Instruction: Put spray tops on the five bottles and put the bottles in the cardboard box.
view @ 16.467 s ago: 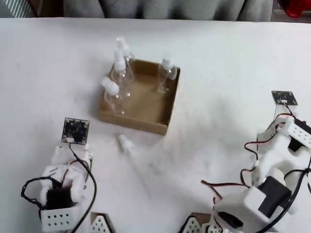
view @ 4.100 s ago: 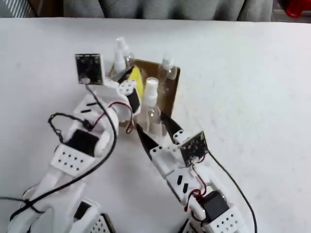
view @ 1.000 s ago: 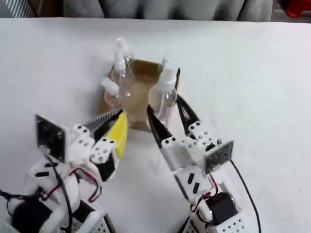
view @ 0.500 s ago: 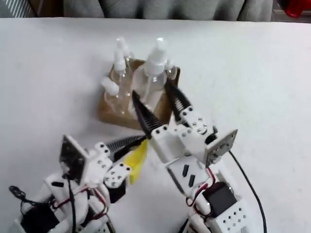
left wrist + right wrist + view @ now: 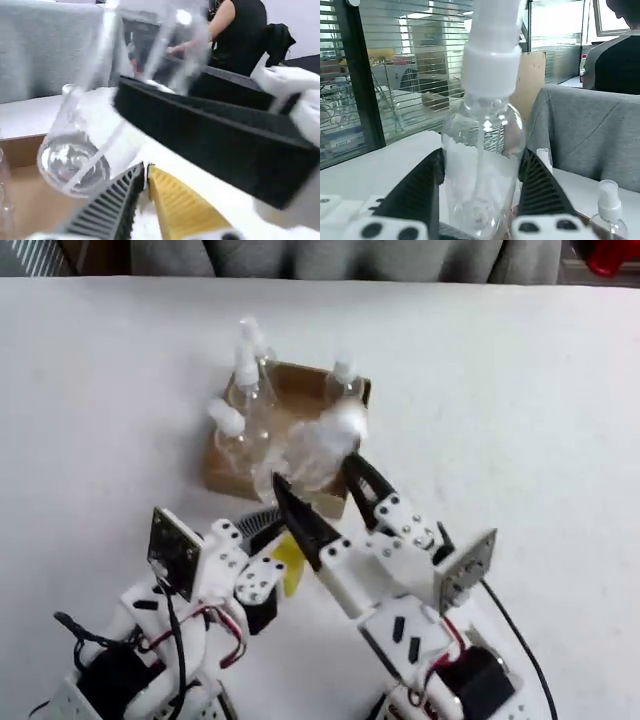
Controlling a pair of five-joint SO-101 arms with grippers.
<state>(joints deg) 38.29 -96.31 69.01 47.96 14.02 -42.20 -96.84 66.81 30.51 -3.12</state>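
Observation:
The cardboard box stands mid-table with three capped bottles at its left side and one at its far right corner. My right gripper is shut on a clear bottle with a white spray top, held tilted over the box's near half. In the right wrist view that bottle stands between the black fingers. My left gripper, one finger black and one yellow, is shut on nothing just in front of the box, beside the right gripper. The left wrist view shows the held bottle's base.
White table lies open to the right of the box and behind it. Both arms crowd the front middle. A grey covering runs along the far edge. A person sits in the room behind, away from the table.
My right gripper has carried the bottle up over the box's near wall and tipped it above the box. The left gripper has drawn back to the front and swung right.

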